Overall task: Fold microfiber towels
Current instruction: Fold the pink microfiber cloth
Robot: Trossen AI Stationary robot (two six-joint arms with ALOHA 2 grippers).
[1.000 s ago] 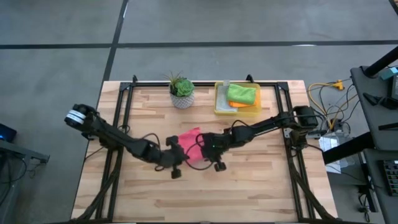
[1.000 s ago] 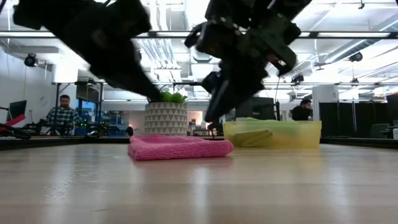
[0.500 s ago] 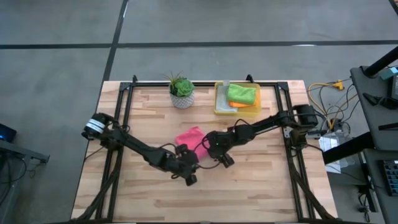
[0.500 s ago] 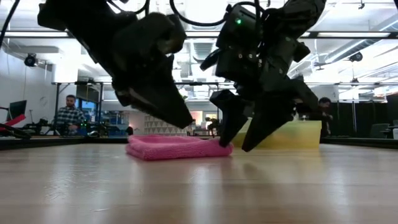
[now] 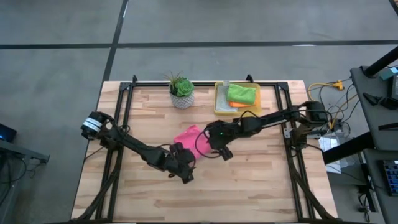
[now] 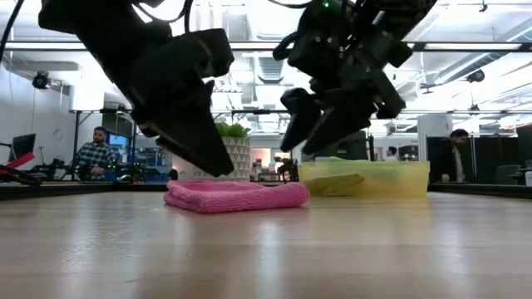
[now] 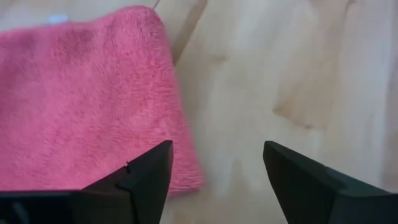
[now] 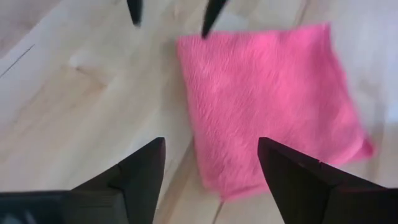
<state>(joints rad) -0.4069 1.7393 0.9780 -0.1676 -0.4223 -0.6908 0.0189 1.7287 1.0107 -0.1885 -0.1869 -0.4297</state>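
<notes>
Wooden counter (image 5: 261,186) carries the scene, a plant (image 5: 181,90) and a yellow bin (image 5: 221,107) along its far edge; the bin holds a green towel (image 5: 242,94) over an orange one (image 5: 245,105), and a grey edge seems to peek beneath, though that is hard to tell. Near the middle the pink towel (image 5: 189,136) lies flat as a neat folded square; the left gripper (image 5: 185,173) hangs just beside its near edge, jaws released and empty; the right gripper (image 5: 224,152) hovers beside its other side, jaws likewise spread, grasping nothing. Folding looks finished; the next move probably calls for lifting the pink square whole, without undoing it, and setting it in the bin.
</notes>
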